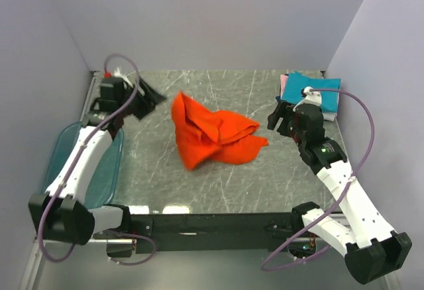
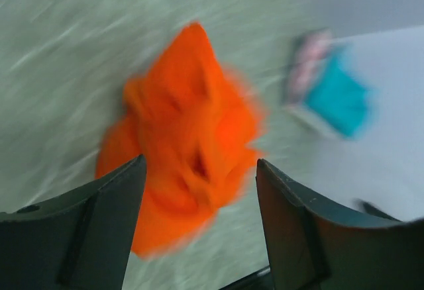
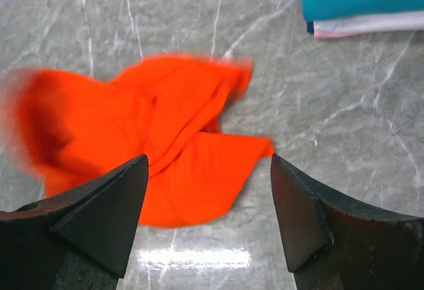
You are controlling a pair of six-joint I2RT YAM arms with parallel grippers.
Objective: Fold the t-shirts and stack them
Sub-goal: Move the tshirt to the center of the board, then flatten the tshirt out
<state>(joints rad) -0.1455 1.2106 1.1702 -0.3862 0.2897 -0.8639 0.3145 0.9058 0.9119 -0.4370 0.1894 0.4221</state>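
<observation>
Nearest me, by the counter's [image 1: 265, 177] left edge, the translucent blue-green bin [image 1: 112, 171] sits under my left arm. It's not part of the job.

Out in the middle of the counter lies the orange-red t-shirt [image 1: 212, 138], crumpled, with layers twisted over each other and one flap poking toward the right edge. My right jaws hang just right of it, spread wide and empty. My left jaws are up by the far left corner, also spread with nothing between them.

Here's the risk: I can't pick out a clean hem or a sleeve in that heap. If I pinch the bunch, I'd likely catch several layers and lock the twist in rather than spread it flat. My left wrist view is smeared too, so judging an edge from there is shaky.

In the far right corner sits the folded stack [image 1: 311, 95], teal on top with white and pink edges under it. It's near my right arm, so a wide swing or a dragged shirt could shove it askew.

I can't read any brand, label or lettering anywhere.
</observation>
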